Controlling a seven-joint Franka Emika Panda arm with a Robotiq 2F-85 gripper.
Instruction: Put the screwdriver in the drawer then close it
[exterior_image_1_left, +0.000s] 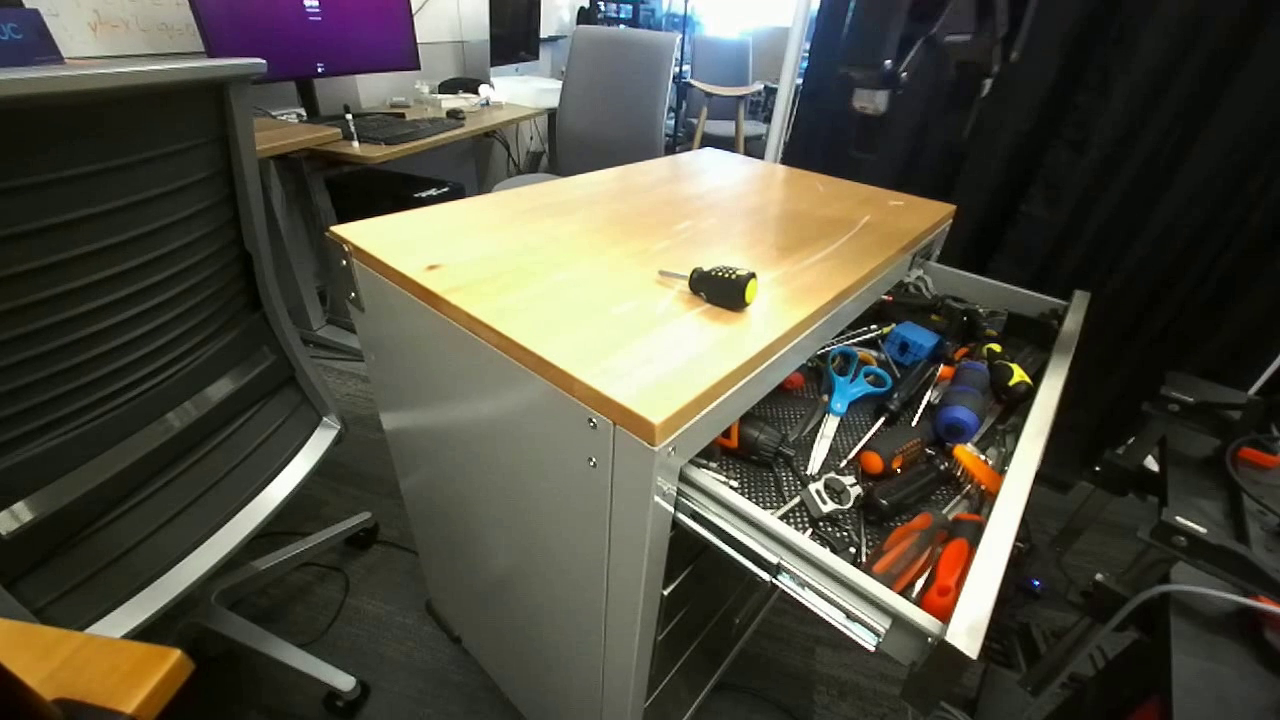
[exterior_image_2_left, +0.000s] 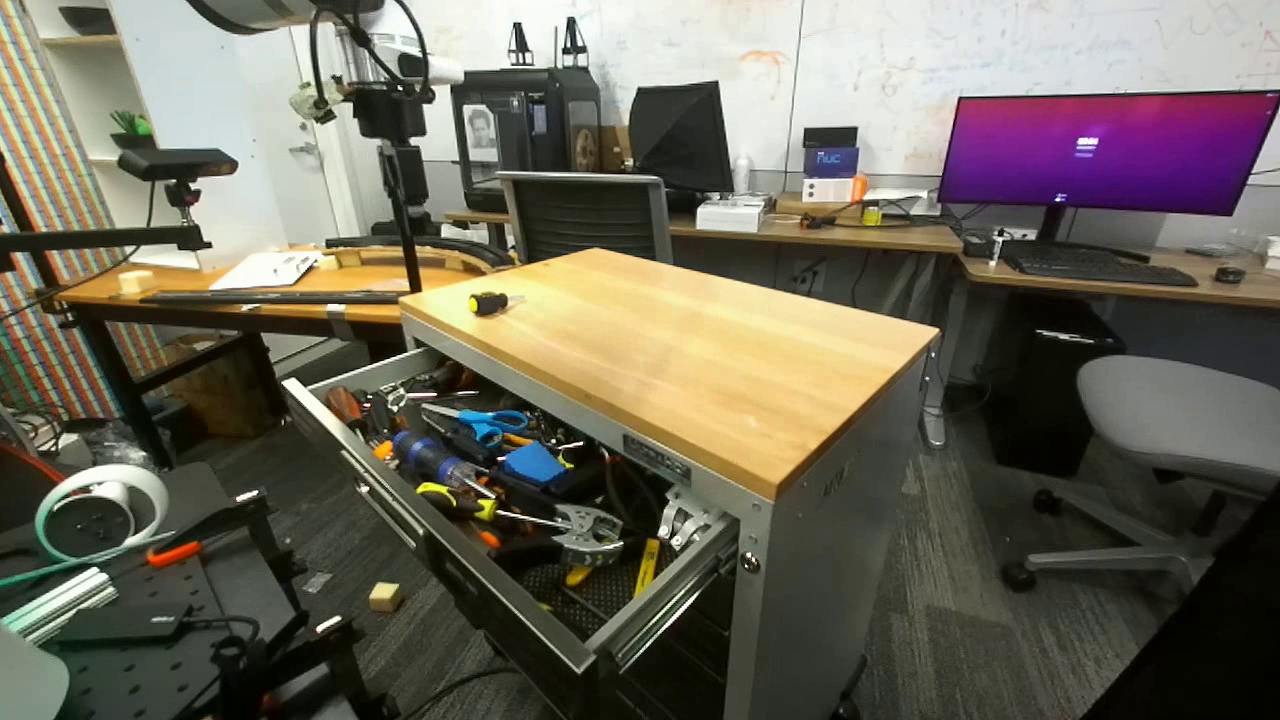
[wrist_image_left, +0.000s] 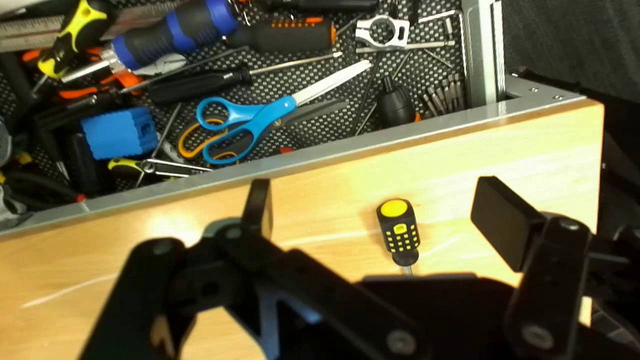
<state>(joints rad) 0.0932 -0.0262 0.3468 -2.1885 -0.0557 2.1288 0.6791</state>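
Observation:
The screwdriver (exterior_image_1_left: 722, 287) is a stubby black and yellow tool lying on the cabinet's wooden top. It also shows in an exterior view (exterior_image_2_left: 489, 303) and in the wrist view (wrist_image_left: 400, 232); there the palm hides its tip. The drawer (exterior_image_1_left: 1028, 450) is pulled out and full of tools; it shows in an exterior view (exterior_image_2_left: 430, 525) and along the top of the wrist view (wrist_image_left: 480, 60). My gripper (wrist_image_left: 382, 215) is open and empty, above the top; the screwdriver appears between its fingers, apart from them. What looks like the gripper (exterior_image_2_left: 400, 172) hangs high in an exterior view.
The wooden top (exterior_image_1_left: 560, 230) ends at the drawer side. Blue scissors (wrist_image_left: 272, 114), a blue block (wrist_image_left: 120, 132) and a blue-handled tool (wrist_image_left: 172, 35) lie in the drawer. An office chair (exterior_image_1_left: 150, 330) stands beside the cabinet. A black work stand (exterior_image_2_left: 130, 600) stands before the drawer.

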